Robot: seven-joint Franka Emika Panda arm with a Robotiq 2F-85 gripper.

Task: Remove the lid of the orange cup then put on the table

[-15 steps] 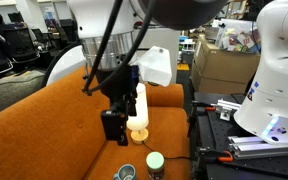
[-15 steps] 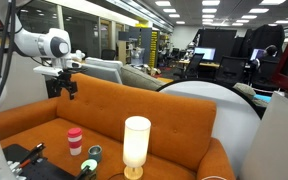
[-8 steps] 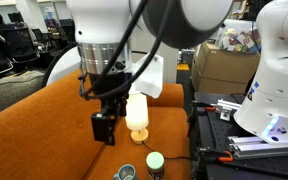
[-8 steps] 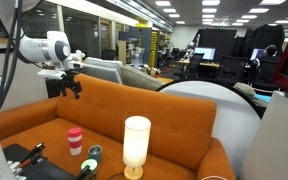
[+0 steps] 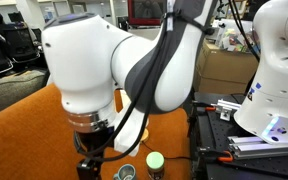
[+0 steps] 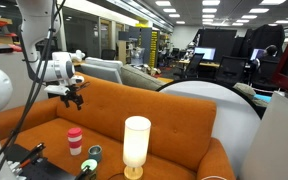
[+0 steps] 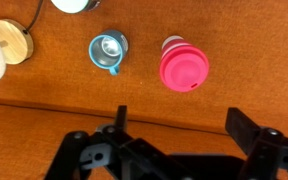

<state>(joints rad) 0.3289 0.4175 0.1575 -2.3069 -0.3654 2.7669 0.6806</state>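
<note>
Lid (image 7: 184,67) probably light, bendy plastic, best pinched softly at its rim; gripper (image 7: 176,117) spread wide, empty.

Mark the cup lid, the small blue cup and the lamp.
cup lid (image 7: 184,67): wrist view, centre of the pink-red top.
small blue cup (image 7: 108,48): wrist view, inside its open mouth.
lamp (image 6: 136,140): exterior view, middle of the white shade.
</note>
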